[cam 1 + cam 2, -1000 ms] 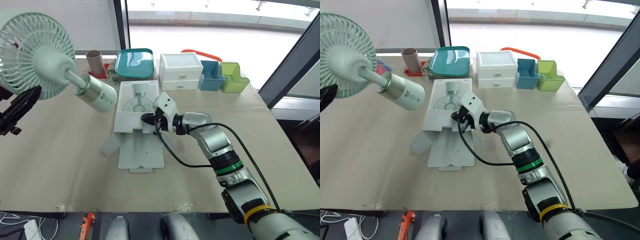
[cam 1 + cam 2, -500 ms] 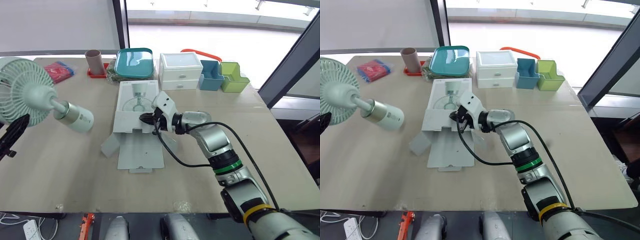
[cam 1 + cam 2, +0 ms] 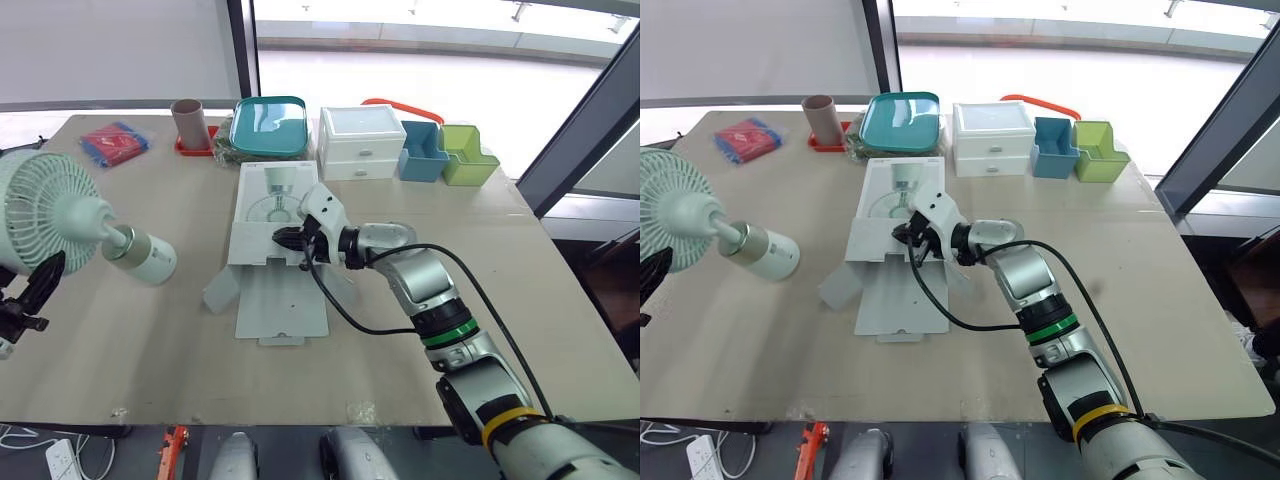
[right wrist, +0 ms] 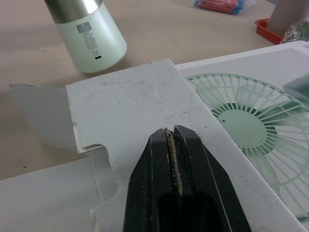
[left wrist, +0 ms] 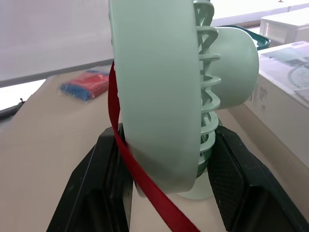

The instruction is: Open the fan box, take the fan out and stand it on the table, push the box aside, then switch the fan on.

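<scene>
Jaws of my left gripper (image 5: pixel 166 145) clamp the fan (image 3: pixel 60 215) by its head, tilted above the table's (image 3: pixel 130 350) left side, well apart from the opened box (image 3: pixel 262 215). My right gripper (image 4: pixel 173 133), pinched closed and empty, sits at the box's open end. I judge that standing the fan, pushing the box aside and switching on remain.

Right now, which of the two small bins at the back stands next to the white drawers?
The blue bin, directly beside the white drawers; the green bin stands beyond it, farther right.
</scene>
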Robot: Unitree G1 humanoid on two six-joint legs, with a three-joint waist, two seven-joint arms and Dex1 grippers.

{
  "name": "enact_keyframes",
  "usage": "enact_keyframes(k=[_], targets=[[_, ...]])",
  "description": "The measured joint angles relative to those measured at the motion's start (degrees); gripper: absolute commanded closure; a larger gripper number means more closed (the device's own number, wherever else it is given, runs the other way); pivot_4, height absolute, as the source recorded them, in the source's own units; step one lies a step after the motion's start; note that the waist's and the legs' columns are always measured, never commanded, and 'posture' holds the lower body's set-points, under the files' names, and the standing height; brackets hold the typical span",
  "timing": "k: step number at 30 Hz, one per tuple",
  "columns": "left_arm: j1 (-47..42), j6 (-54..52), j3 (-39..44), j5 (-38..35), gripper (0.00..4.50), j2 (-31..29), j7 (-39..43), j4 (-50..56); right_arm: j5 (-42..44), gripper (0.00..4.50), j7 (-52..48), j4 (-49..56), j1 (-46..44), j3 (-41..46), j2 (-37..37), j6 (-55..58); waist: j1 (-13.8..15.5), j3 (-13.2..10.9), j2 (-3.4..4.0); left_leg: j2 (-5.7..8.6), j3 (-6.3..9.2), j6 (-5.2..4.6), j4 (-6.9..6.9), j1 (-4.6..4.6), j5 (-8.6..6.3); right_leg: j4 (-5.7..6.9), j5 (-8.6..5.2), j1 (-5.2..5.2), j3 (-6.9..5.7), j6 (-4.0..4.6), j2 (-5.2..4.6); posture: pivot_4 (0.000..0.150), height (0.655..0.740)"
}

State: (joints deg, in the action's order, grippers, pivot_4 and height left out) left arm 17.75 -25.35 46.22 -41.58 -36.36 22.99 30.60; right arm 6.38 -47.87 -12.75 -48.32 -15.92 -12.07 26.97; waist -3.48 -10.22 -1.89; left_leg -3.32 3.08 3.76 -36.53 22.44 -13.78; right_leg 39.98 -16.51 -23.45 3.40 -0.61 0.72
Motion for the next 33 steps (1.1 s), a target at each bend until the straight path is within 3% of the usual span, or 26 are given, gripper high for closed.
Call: enact_keyframes(k=[13, 14, 19, 33], targets=[[-3.4, -2.5, -3.2, 2.2, 2.59, 1.7, -5.3, 1.5, -0.3, 4.5, -0.5, -0.1, 0.0, 0.0, -0.1, 0.0, 0.2, 0.0, 0.01, 0.03, 0.04, 0.06, 0.0, -0.06, 0.03, 0.01, 0.03, 0.07, -0.03, 0.04, -0.01, 0.15, 0.74], [-3.8, -2.8, -3.3, 2.2, 1.57, 1.6, -5.4, 1.4, -0.4, 4.5, -0.5, -0.1, 0.0, 0.0, -0.1, 0.0, 0.2, 0.0, 0.0, 0.03, 0.04, 0.06, 0.0, -0.06, 0.04, 0.01, 0.03, 0.08, -0.03, 0.05, 0.0, 0.15, 0.74], [-4.5, -4.5, -3.3, 2.2, 0.07, 1.5, -6.0, 1.1, -0.4, 4.5, -0.7, -0.1, 0.0, 0.0, -0.1, 0.0, 0.2, 0.0, 0.0, 0.01, 0.04, 0.06, 0.0, -0.06, 0.04, 0.01, 0.03, 0.06, -0.03, 0.04, 0.01, 0.15, 0.74], [-7.2, -4.7, -0.9, 0.4, 0.07, 0.7, -6.4, 1.2, -0.5, 4.5, -0.7, -0.1, 0.0, 0.0, 0.0, -0.1, 0.2, 0.0, 0.0, 0.02, 0.03, 0.06, 0.0, -0.06, 0.04, 0.01, 0.03, 0.06, -0.02, 0.05, 0.0, 0.15, 0.74]])
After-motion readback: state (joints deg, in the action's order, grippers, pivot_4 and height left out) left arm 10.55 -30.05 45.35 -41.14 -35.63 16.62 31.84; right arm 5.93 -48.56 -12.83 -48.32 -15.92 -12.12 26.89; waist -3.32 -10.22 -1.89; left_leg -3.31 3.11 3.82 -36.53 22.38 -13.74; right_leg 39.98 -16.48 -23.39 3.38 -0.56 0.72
